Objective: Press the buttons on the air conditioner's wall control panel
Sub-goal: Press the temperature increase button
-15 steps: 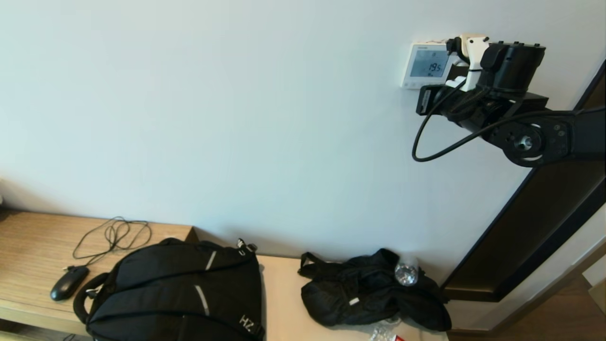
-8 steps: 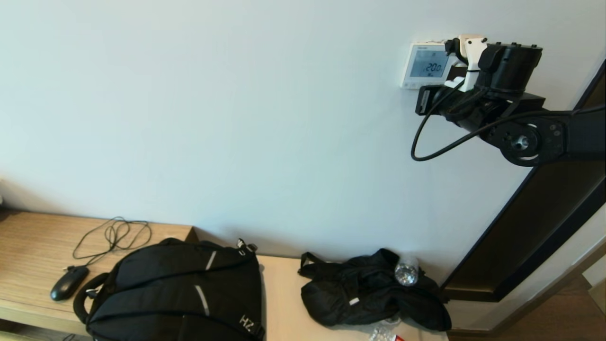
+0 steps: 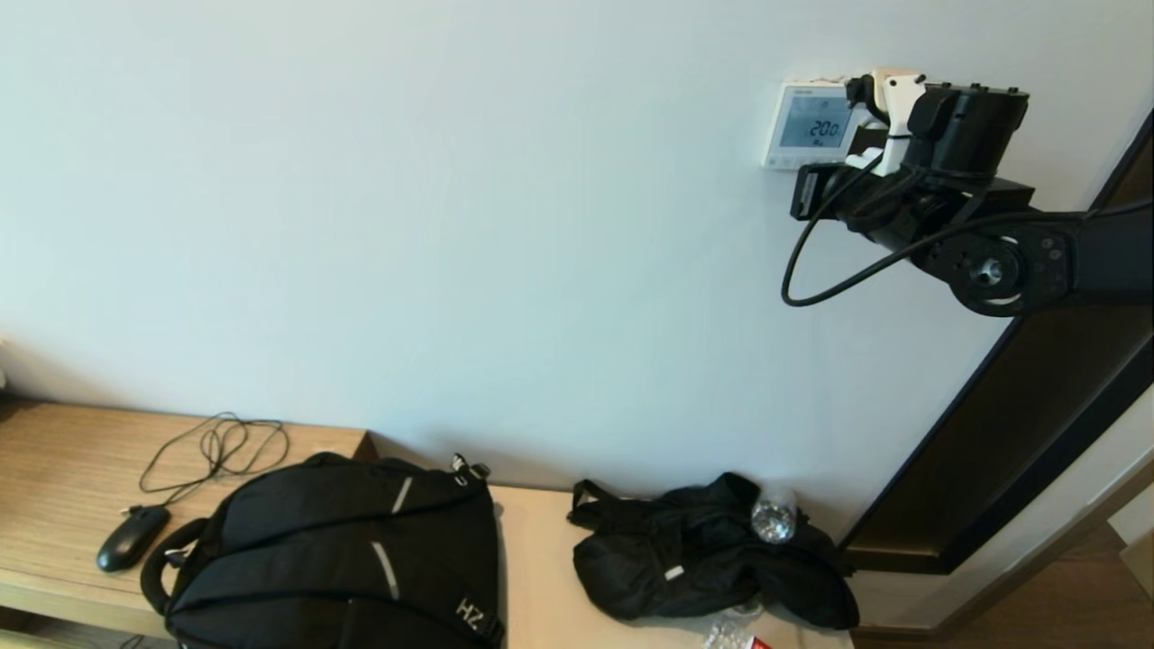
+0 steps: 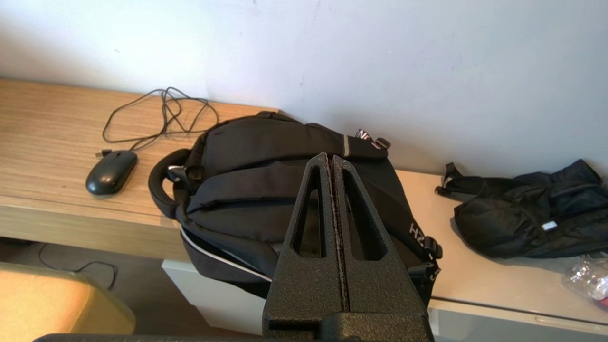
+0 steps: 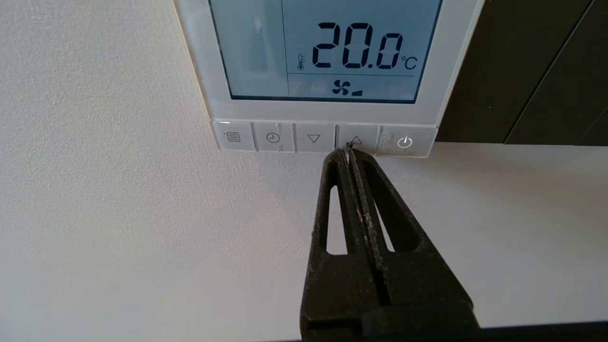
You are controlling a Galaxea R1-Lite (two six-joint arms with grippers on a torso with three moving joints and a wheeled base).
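Observation:
The white wall control panel point(image 3: 807, 123) hangs high on the wall at the right; its grey screen reads 20.0 °C. It fills the top of the right wrist view point(image 5: 199, 71). A row of several small white-grey buttons point(image 5: 313, 138) runs along its lower edge. My right gripper point(image 5: 347, 150) is shut and empty, with its tip at the lower edge of the up-arrow button point(image 5: 363, 137). In the head view the right arm point(image 3: 938, 171) hides the panel's right side and the gripper tip. My left gripper point(image 4: 331, 159) is shut and empty, in front of a black backpack.
A black square plate point(image 5: 522, 71) sits beside the panel. Below, a wooden desk point(image 3: 54, 469) holds a black mouse point(image 3: 132, 537) with a coiled cable and the black backpack point(image 3: 334, 559); a smaller black bag point(image 3: 703, 550) lies on a white cabinet beside it. A dark door frame point(image 3: 1010, 433) runs along the right.
The screen reading has gone from 19.5 to 20.0. The right arm has shifted slightly left and stays at the panel's lower edge.

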